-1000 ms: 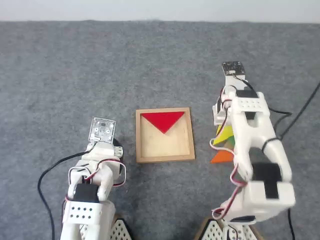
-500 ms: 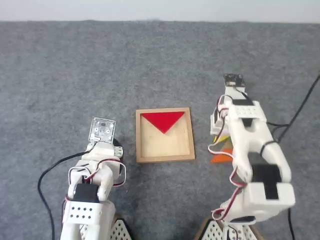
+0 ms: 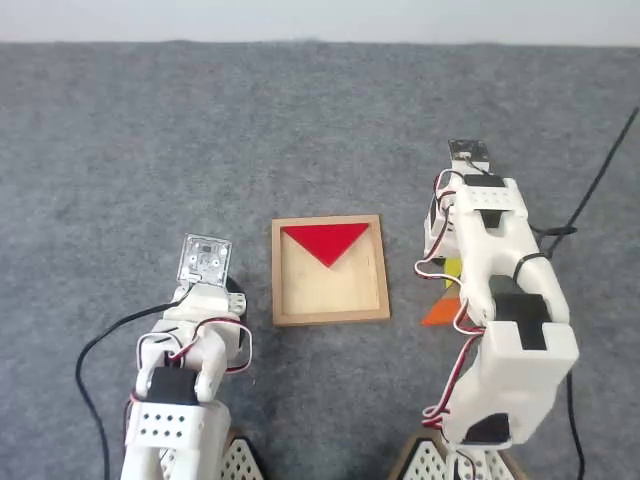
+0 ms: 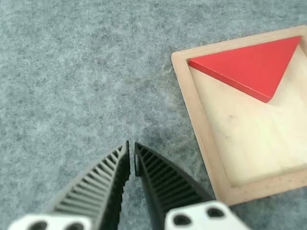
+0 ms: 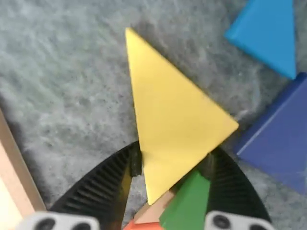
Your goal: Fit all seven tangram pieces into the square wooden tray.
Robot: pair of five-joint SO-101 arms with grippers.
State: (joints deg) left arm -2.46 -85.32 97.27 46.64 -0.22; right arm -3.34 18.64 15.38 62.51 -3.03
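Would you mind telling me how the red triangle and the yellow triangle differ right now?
The red triangle lies inside the wooden tray, its long edge along the far wall; the yellow triangle lies outside it on the grey carpet. The red triangle is free of any gripper, while the yellow triangle sits between the right gripper's spread jaws. Both are triangular tangram pieces.

No text to read anywhere in view.
The wooden tray [image 3: 330,318], the red triangle [image 3: 326,241] inside it, the yellow triangle [image 5: 172,115] and the grey worktop [image 3: 150,130] all have plain surfaces; no letter, number, label or sign can be made out.
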